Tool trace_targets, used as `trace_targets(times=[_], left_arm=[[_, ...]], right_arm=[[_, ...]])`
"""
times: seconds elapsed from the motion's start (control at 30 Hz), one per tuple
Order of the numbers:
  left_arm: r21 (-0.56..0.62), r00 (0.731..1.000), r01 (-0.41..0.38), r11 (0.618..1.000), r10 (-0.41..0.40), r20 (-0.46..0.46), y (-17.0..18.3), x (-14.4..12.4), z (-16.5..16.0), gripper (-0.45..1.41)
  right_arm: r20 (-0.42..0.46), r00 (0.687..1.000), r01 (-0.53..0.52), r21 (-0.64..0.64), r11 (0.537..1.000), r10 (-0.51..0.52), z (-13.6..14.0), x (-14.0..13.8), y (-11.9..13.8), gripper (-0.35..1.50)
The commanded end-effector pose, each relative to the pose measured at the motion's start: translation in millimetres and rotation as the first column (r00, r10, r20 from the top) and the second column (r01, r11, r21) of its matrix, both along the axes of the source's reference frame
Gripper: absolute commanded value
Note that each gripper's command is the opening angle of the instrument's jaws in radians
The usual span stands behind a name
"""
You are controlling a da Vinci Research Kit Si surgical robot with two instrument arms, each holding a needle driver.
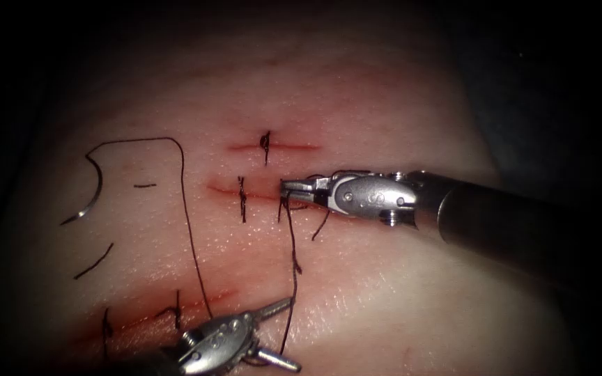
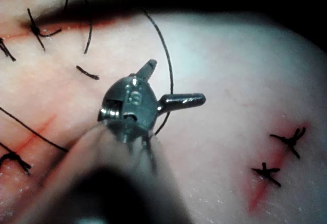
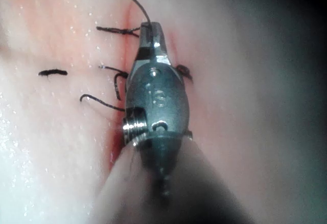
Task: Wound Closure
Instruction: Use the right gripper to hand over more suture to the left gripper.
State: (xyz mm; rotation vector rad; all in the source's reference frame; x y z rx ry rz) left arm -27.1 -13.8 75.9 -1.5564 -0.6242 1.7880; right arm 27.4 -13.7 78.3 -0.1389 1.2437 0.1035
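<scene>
Steel needle (image 1: 90,186) lies free on tissue (image 1: 384,292) far left of the cut (image 1: 259,195); left hand (image 1: 273,333) nearer, apart, empty; right hand (image 1: 294,186) clamped on thread (image 1: 292,257).

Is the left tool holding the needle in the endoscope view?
No: the left tool has its jaws spread open around nothing, while the needle lies free on the tissue at far left.
</scene>
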Motion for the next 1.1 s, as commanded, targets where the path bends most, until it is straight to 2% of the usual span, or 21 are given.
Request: trace_targets(times=[0.03, 0.07, 0.1, 0.17, 0.23, 0.43, 0.7, 0.73, 0.77, 0.8, 0.83, 0.87, 0.93, 1.0, 1.1], left_arm=[[-0.003, 1.0, -0.02, 1.0, 0.02, 0.011, -0.2, -0.6, 0.7, -0.03], [0.003, 0.999, -0.035, 0.999, 0.035, 0.018, -0.3, -0.6, 0.7, -0.4], [-0.014, 0.998, -0.061, 0.998, 0.061, 0.021, -0.5, -0.5, 0.8, -0.45], [-0.062, 0.991, -0.127, 0.99, 0.129, 0.034, -0.7, -0.1, 0.9, -0.45], [-0.077, 0.985, -0.156, 0.985, 0.161, 0.058, -0.6, 0.7, 0.9, -0.45], [-0.146, 0.992, -0.128, 0.981, 0.125, -0.034, 0.3, 2.9, 1.1, -0.45], [-0.301, 0.988, -0.078, 0.95, 0.033, -0.151, 4.4, 6.6, 0.3, -0.45], [-0.34, 0.98, -0.064, 0.938, -0.005, -0.198, 5.8, 7.8, 0.1, -0.45], [-0.352, 0.979, -0.059, 0.934, -0.015, -0.204, 6.3, 8.3, 0.1, -0.45], [-0.37, 0.975, -0.043, 0.928, -0.041, -0.217, 7.4, 9.3, 0.0, -0.45], [-0.385, 0.971, -0.041, 0.922, -0.054, -0.232, 8.1, 10.0, 0.2, -0.45], [-0.392, 0.969, -0.043, 0.919, -0.057, -0.239, 8.5, 10.3, 0.3, -0.45], [-0.432, 0.959, -0.061, 0.9, -0.067, -0.274, 9.4, 11.3, 0.7, -0.45], [-0.475, 0.938, -0.089, 0.875, -0.088, -0.337, 10.3, 12.7, 1.0, -0.45], [-0.52, 0.916, -0.124, 0.845, -0.104, -0.387, 11.0, 13.9, 1.0, -0.45]], right_arm=[[-0.004, 1.0, -0.002, 0.003, 1.0, 0.002, 0.4, 0.8, 0.5, -0.35], [-0.004, 1.0, -0.001, 0.003, 1.0, 0.002, 0.4, 0.8, 0.5, -0.35], [-0.004, 1.0, -0.001, 0.003, 1.0, 0.001, 0.4, 0.8, 0.5, -0.35], [-0.004, 1.0, -0.001, 0.003, 1.0, 0.001, 0.4, 0.7, 0.5, -0.35], [-0.005, 1.0, 0.0, 0.003, 1.0, 0.0, 0.3, 0.7, 0.5, -0.35], [-0.009, 1.0, 0.003, 0.009, 1.0, -0.003, 0.1, 0.1, 0.2, -0.35], [-0.035, 0.999, 0.011, 0.021, 1.0, -0.01, -1.5, -1.9, -1.8, -0.35], [-0.057, 0.998, 0.0, 0.031, 1.0, 0.001, -2.1, -2.3, -2.6, -0.23], [-0.066, 0.998, -0.003, 0.033, 0.999, 0.005, -2.4, -2.6, -2.9, -0.2], [-0.072, 0.997, -0.002, 0.052, 0.999, 0.006, -2.9, -3.1, -3.8, -0.01], [-0.087, 0.996, -0.016, 0.094, 0.995, 0.025, -3.4, -3.3, -4.3, 0.59], [-0.105, 0.994, -0.03, 0.108, 0.994, 0.042, -3.7, -3.5, -4.5, 0.93], [-0.119, 0.989, -0.074, 0.141, 0.987, 0.091, -4.8, -4.3, -4.6, 1.35], [-0.145, 0.983, -0.085, 0.18, 0.98, 0.112, -6.3, -5.8, -4.6, 1.43], [-0.155, 0.982, -0.075, 0.207, 0.975, 0.109, -8.1, -7.5, -4.0, 1.45]])
